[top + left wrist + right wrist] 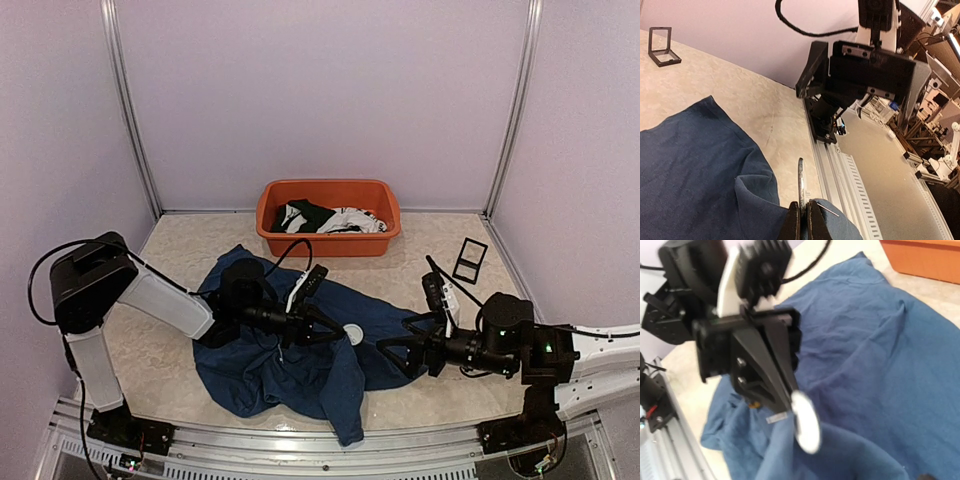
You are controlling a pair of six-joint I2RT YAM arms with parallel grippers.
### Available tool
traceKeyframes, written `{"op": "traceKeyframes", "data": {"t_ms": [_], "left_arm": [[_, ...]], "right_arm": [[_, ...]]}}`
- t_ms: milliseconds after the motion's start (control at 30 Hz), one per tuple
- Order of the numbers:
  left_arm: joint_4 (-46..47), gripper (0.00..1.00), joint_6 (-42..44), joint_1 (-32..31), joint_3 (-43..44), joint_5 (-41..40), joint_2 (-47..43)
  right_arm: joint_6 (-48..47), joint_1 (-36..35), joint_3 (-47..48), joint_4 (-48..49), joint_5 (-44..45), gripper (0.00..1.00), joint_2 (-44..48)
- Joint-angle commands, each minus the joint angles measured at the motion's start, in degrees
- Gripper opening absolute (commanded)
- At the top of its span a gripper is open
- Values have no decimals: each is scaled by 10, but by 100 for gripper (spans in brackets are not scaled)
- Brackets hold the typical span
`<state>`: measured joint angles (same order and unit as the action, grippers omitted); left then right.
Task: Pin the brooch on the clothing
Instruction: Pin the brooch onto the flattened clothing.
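Note:
The navy-blue T-shirt [290, 355] lies crumpled on the table between the arms. My left gripper [338, 330] hovers over its middle, shut on the brooch [353, 336], a white round disc. In the left wrist view the brooch [801, 185] stands edge-on between the shut fingertips [795, 217], with its thin pin [829, 210] sticking out to the right over the fabric [690, 170]. The right wrist view shows the brooch [806, 422] over a raised fold of the shirt [850, 455]. My right gripper [388, 349] is at the shirt's right edge and is open, holding nothing; its own fingers are hidden.
An orange tub [385, 240] with black and white garments stands behind the shirt. A small black frame stand [469, 260] sits at the right, also in the left wrist view [660, 47]. The aluminium rail [840, 170] runs along the near edge.

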<state>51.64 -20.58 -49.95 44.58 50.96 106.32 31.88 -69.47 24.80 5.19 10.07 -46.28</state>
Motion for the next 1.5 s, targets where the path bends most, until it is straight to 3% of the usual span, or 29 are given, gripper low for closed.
{"op": "traceKeyframes", "data": {"t_ms": [0, 167, 300, 567, 1000, 1467], "left_arm": [[143, 0, -65, -6, -17, -58, 23], [180, 0, -66, -19, -20, -82, 32], [199, 0, -68, -24, -25, -88, 33], [209, 0, -62, -26, -34, -90, 31], [232, 0, -68, -24, -45, -95, 35], [253, 0, -77, -23, -47, -94, 44]], "right_arm": [[-22, -2, -27, 128, 22, 99, -41], [-59, -1, -8, 175, 28, 99, -123], [-62, 23, -21, 226, 15, 96, -136], [-21, 106, -69, 333, -86, 66, -131], [-7, 115, -37, 402, -206, 42, -256], [9, 133, -41, 411, -225, 40, -256]]}}
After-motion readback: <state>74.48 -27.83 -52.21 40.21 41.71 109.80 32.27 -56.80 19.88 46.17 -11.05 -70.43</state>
